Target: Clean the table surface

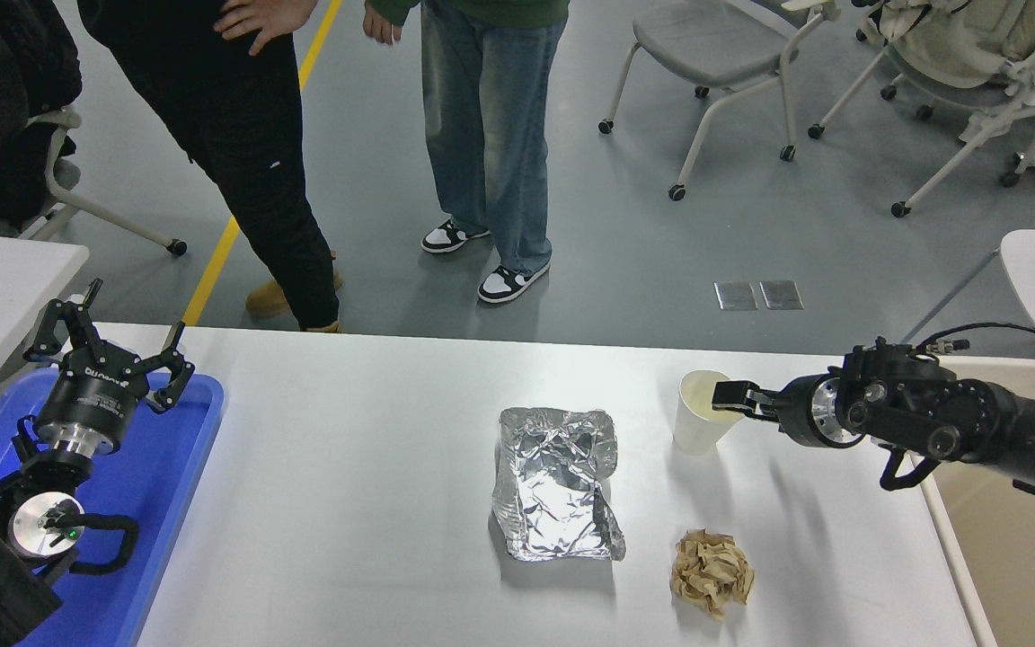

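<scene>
The big white desk [347,503] fills the low half of the view, from 7 o'clock over to 5 o'clock. On it, near the middle, lies a crumpled sheet of shiny foil [555,485]. Just past it toward 3 o'clock stands a white paper cup [702,424], upright and open at the top. Toward 5 o'clock from the foil sits a scrunched ball of brown paper [712,571], apart from both the foil and the cup.

The right arm comes in from 3 o'clock and lies low over the desk. Its right pincer [731,396] is at the cup's rim on the 3 o'clock side. One black finger sits over the rim, but I cannot tell if the pincer is squeezing the cup or not.

At 8 o'clock the left arm is parked over a blue tray [167,503] on the desk's edge. Its left pincer [113,346] points away from the camera with its fingers spread wide and nothing in them.

Two people [248,162] stand on the gray floor at 12 o'clock, beyond the desk
</scene>
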`<state>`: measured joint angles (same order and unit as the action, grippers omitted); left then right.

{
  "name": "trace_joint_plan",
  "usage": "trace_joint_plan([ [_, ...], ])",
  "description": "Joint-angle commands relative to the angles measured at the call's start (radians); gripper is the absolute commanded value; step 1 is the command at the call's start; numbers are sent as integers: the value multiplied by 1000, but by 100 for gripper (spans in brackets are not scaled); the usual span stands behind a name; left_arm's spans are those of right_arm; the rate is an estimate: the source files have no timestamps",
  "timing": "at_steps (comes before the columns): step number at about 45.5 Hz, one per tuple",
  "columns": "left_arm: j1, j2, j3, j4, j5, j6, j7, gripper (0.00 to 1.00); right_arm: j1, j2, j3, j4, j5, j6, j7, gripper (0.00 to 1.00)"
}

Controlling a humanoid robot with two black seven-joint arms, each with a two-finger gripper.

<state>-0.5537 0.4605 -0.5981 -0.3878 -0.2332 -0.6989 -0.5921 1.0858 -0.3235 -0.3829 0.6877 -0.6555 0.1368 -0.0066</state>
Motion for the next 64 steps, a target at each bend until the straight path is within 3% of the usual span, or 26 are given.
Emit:
trace_joint_plan([
  [1, 0, 1, 0, 0, 0, 1, 0, 100, -14, 51, -7, -42, -3, 3, 0, 93],
  [6, 0, 1, 0, 0, 0, 1, 0, 100, -14, 51, -13, -42, -15, 3, 2, 68],
  [11, -2, 0, 0, 1, 0, 1, 0, 100, -7, 51, -14, -40, -21, 15, 2, 3],
  [12, 0, 0, 0, 0, 0, -1, 0, 100, -6, 51, -14, -40, -21, 24, 4, 0],
  [29, 0, 1, 0, 0, 0, -1, 0, 100, 34, 18, -11, -5, -7, 78, 4, 0],
  [46, 0, 1, 0, 0, 0, -1, 0, 100, 120, -97, -13, 107, -4, 130, 4, 0],
  [64, 0, 0, 0, 0, 0, -1, 0, 100, 328, -460, -11, 404, -21, 287, 5, 0],
])
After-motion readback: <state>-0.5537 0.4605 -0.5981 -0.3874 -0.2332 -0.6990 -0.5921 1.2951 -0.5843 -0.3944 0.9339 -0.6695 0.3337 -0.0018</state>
